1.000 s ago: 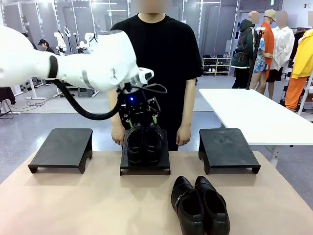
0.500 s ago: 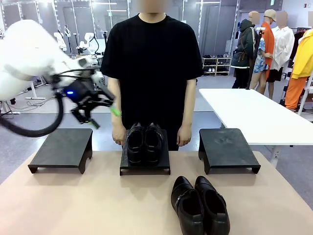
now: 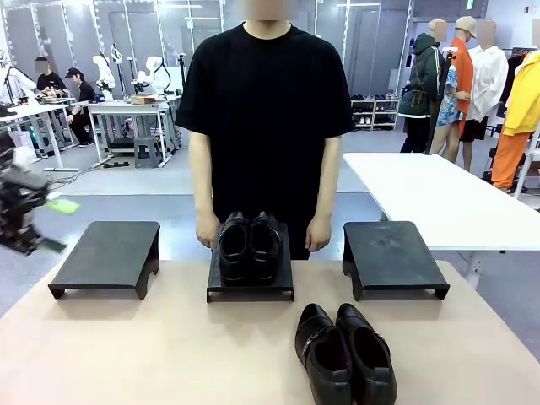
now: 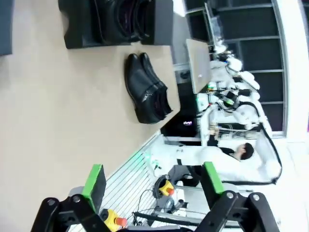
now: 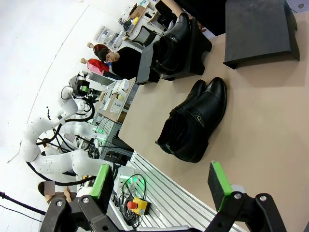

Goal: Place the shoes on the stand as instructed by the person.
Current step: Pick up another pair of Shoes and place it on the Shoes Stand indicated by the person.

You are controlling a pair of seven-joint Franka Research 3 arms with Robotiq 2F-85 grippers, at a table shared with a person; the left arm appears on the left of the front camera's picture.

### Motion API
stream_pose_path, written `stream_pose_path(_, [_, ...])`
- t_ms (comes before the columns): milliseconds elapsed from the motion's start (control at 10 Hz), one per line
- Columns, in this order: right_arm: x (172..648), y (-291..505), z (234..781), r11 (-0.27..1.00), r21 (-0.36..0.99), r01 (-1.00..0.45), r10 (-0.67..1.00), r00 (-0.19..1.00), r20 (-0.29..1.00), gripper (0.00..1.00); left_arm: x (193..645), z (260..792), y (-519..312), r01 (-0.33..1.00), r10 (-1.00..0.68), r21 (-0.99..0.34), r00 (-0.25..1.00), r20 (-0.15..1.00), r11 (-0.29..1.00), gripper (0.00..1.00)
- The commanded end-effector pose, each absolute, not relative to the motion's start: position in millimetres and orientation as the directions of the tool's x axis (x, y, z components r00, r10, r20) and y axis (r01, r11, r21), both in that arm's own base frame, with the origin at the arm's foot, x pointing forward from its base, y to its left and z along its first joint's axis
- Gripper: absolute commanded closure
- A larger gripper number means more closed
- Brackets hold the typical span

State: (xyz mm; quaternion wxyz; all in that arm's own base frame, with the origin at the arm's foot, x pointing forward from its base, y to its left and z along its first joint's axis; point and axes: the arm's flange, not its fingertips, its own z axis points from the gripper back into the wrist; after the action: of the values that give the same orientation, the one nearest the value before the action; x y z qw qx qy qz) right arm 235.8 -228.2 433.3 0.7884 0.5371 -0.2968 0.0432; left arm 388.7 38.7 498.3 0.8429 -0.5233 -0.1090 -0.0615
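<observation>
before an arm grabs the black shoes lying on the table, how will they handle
The black dress shoes look glossy, so a grip may slip. The uppers hold their shape, so probably fairly stiff. They sit flat, side by side and touching, so pushing one would likely shift both.

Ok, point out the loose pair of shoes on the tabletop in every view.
Front view: loose pair at the bottom, right of centre.
Left wrist view: loose pair upper middle, lying sideways.
Right wrist view: loose pair mid-picture.
Shared landmark: the middle stand bearing the other pair, next to it.
</observation>
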Motion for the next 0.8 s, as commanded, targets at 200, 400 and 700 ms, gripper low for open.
stream_pose_path(200, [235, -229, 435, 0.412, 0.816, -0.405, -0.258, 0.807, 0.531, 0.0, 305, 428, 123, 0.329, 0.159, -0.917, 0.916, 0.368, 0.226, 0.0])
stream_pose_path(400, [235, -229, 435, 0.412, 0.816, -0.405, -0.258, 0.807, 0.531, 0.0, 266, 401, 147, 0.345, 0.262, -0.921, 0.886, 0.383, 0.179, 0.0])
stream_pose_path(700, [235, -229, 435, 0.412, 0.816, -0.405, -0.258, 0.807, 0.531, 0.0, 239, 384, 156, 0.339, 0.314, -0.931, 0.876, 0.366, 0.137, 0.0])
